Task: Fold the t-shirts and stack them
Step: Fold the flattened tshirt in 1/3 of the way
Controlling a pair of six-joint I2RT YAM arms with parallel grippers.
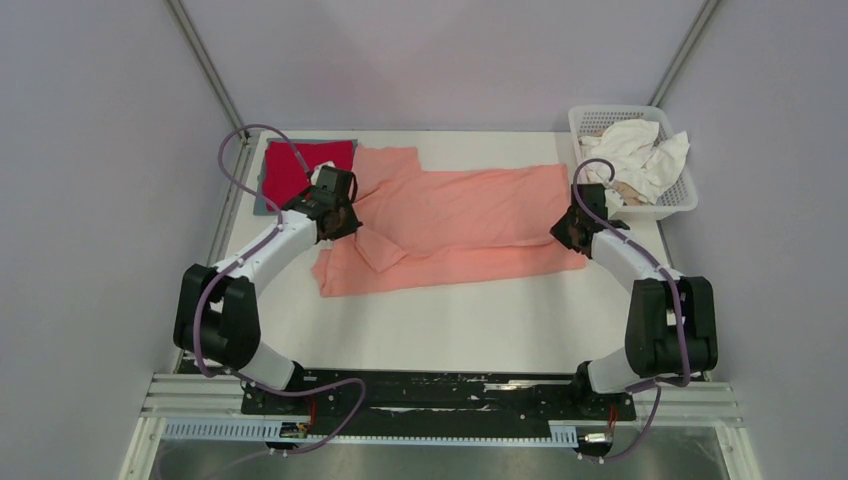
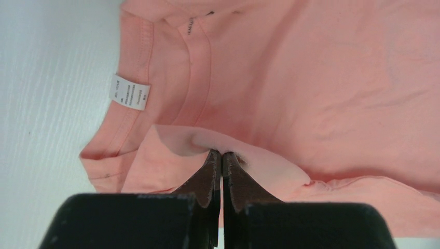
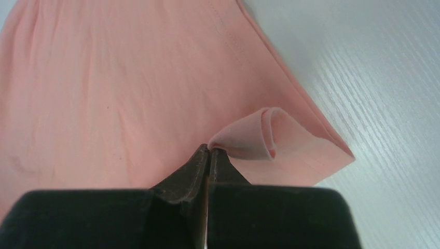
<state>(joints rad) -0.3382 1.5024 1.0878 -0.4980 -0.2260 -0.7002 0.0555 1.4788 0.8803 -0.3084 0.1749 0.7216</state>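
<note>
Shirts lie on the table (image 1: 450,320). A pink shirt (image 1: 470,215) is spread out in the middle. A red shirt (image 1: 292,168) lies folded at the far left. The left gripper (image 2: 221,153) is pinching a fold of the pink shirt near the collar. The right gripper (image 3: 209,148) is pinching its near right corner. White shirts (image 1: 640,150) fill a basket (image 1: 672,205) at the far right.

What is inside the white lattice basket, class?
Crumpled white cloth fills the basket, with a beige patch at its near side. Whatever lies beneath the heap is covered.
</note>
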